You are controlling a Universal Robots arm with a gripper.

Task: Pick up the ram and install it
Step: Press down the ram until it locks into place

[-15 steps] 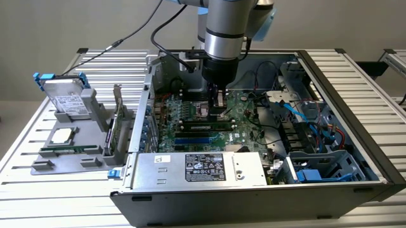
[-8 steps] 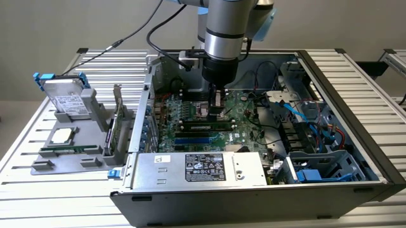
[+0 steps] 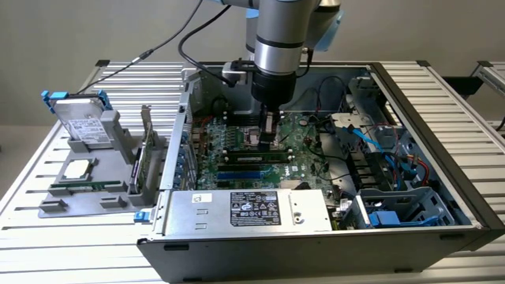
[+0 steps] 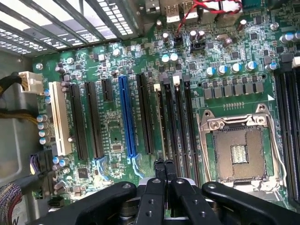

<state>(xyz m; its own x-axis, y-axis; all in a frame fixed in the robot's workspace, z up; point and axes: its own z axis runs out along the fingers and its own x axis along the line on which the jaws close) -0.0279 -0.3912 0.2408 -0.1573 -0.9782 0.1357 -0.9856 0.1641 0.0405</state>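
In the exterior view, the hand (image 3: 266, 137) is hanging straight down inside the open computer case (image 3: 442, 127) on the counter (image 3: 63, 248) at centre frame, poised over the motherboard (image 3: 236, 148), while the ram (image 3: 254, 158) is lying seated in a slot just below it, probably so the fingertips can press along its top edge. In the wrist view, the hand (image 4: 164, 165) is sitting clenched at the bottom centre, fingers together and gripping nothing, aligned with the long black memory slots (image 4: 180, 122) beside the empty CPU socket (image 4: 239, 152).
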